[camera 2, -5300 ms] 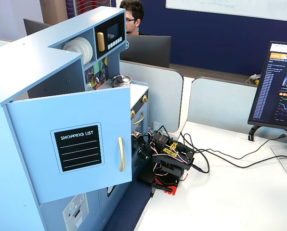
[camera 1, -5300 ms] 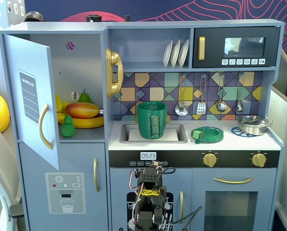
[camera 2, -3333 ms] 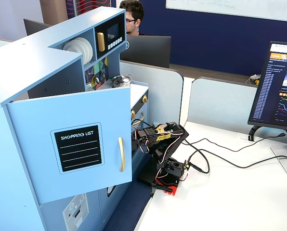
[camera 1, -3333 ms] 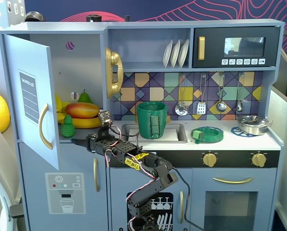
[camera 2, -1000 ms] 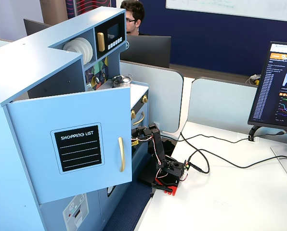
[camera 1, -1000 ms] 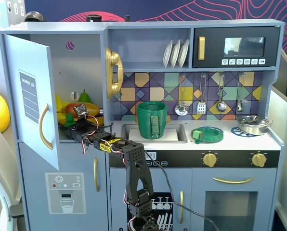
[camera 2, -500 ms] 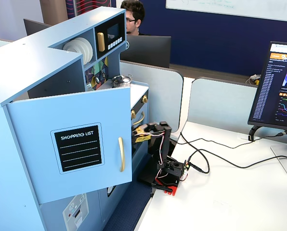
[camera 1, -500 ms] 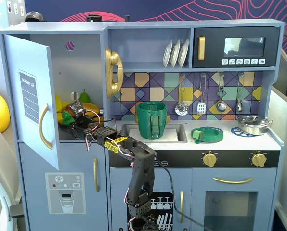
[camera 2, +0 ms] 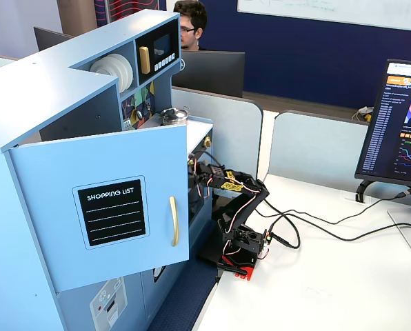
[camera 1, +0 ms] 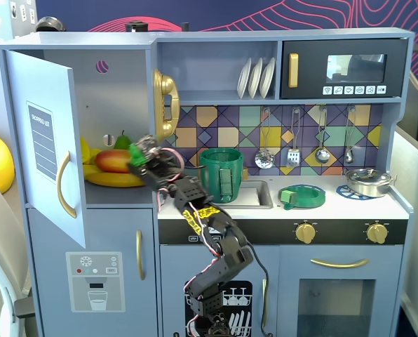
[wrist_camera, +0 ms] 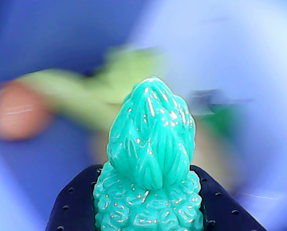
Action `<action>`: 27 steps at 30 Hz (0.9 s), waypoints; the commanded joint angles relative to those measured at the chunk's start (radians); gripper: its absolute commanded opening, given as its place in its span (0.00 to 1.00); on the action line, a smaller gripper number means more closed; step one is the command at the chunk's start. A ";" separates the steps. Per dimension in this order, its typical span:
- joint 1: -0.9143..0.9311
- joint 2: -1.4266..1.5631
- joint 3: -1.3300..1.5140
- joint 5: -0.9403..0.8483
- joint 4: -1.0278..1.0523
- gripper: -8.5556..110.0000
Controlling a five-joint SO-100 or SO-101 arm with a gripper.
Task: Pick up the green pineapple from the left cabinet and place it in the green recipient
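The green pineapple (wrist_camera: 150, 139) fills the wrist view, crown up, with dark fingers (wrist_camera: 78, 207) pressed on both sides of its bumpy body. My gripper (wrist_camera: 148, 202) is shut on it. In a fixed view my gripper (camera 1: 143, 157) holds the pineapple (camera 1: 137, 159) at the right front of the open left cabinet (camera 1: 118, 91), just in front of the fruit. The cabinet door (camera 1: 44, 151) with the shopping-list label stands open; it also shows in the other fixed view (camera 2: 112, 207), hiding my gripper there. The tall dark-green pot (camera 1: 221, 173) stands in the sink to the right.
A mango (camera 1: 109, 160), bananas (camera 1: 114, 179) and a green pear (camera 1: 123, 142) lie in the cabinet. A gold phone (camera 1: 165, 104) hangs on the cabinet's right wall. A sink (camera 1: 254, 194), a flat green dish (camera 1: 301, 196) and a steel pan (camera 1: 369, 182) sit on the counter.
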 commanded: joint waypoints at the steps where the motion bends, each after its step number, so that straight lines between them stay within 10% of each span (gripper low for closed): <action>1: 0.110 0.081 -0.044 0.012 0.009 0.07; 27: 0.634 -0.388 -0.339 0.339 -0.103 0.07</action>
